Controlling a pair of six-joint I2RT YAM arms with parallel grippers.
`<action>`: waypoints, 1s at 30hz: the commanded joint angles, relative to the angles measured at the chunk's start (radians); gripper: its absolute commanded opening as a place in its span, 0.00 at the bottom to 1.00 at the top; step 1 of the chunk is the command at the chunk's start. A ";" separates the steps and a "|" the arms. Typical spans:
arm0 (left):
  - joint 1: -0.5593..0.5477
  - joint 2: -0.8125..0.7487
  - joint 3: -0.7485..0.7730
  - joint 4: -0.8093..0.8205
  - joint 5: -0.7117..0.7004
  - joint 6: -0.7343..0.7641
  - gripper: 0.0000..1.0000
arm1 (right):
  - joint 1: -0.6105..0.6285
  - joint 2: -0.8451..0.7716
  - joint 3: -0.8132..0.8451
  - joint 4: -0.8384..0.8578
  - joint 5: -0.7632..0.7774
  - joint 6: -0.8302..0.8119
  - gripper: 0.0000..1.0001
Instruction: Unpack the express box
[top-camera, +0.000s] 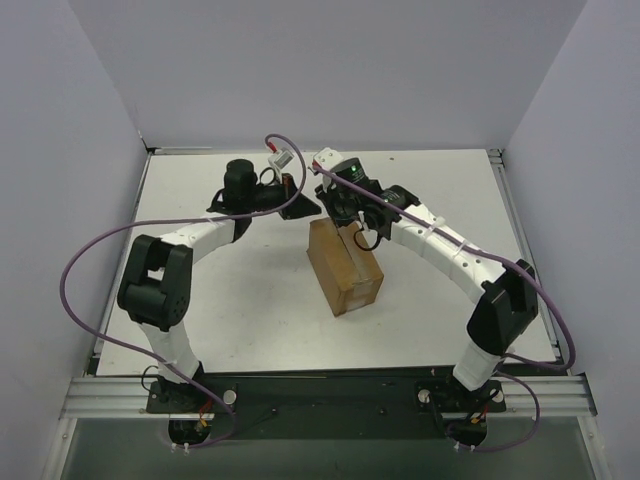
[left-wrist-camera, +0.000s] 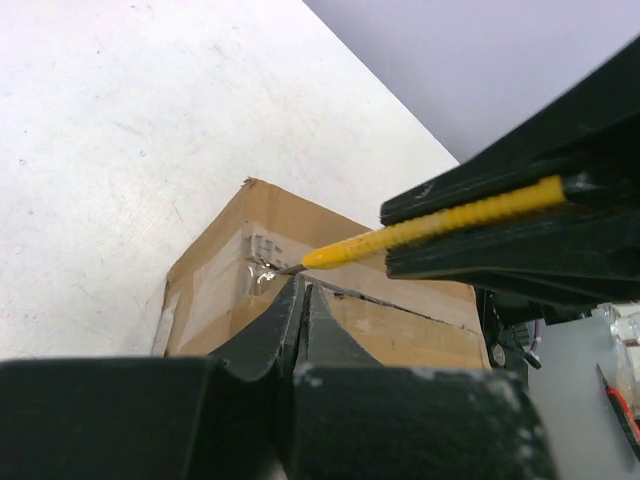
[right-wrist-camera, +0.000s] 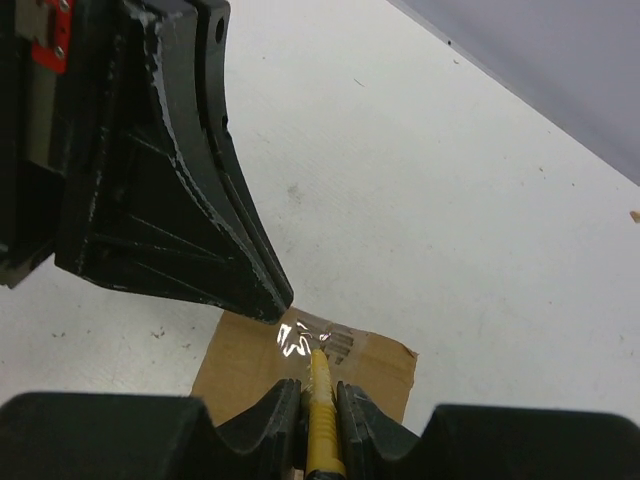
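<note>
The right gripper (right-wrist-camera: 318, 388) is clamped tight on a yellow-handled tool (right-wrist-camera: 322, 425), whose ribbed handle runs out forward between the two fingers. The tool's thin metal tip sits just ahead of that gripper, on the crinkled clear tape (right-wrist-camera: 316, 340) at the end of the express box (top-camera: 345, 268). The box lies directly below and in front of this gripper and stretches back beneath its wrist. Its flaps are down, with a dark slit along the seam.

The left gripper (left-wrist-camera: 302, 292) has its fingers drawn together with only a hairline gap between them, and nothing shows in its grasp. The taped end of the box lies immediately ahead of and under its fingertips. I cannot tell whether they touch the cardboard. The two grippers face each other over this same end, with the tool's tip between them.

The box rests on a white surface (top-camera: 230, 300) that is lightly speckled and scuffed. Plain pale grey walls (top-camera: 330, 70) enclose it on three sides. Purple cables (top-camera: 85, 255) loop from the arms.
</note>
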 joint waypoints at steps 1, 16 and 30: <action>-0.029 0.024 -0.016 0.126 -0.031 -0.063 0.00 | 0.020 0.039 0.091 -0.113 0.116 0.110 0.00; -0.102 -0.020 -0.101 -0.025 -0.241 0.024 0.00 | 0.060 0.056 0.116 -0.196 0.211 0.209 0.00; -0.188 -0.016 -0.130 -0.116 -0.450 -0.026 0.00 | 0.178 -0.030 0.015 -0.239 0.332 0.268 0.00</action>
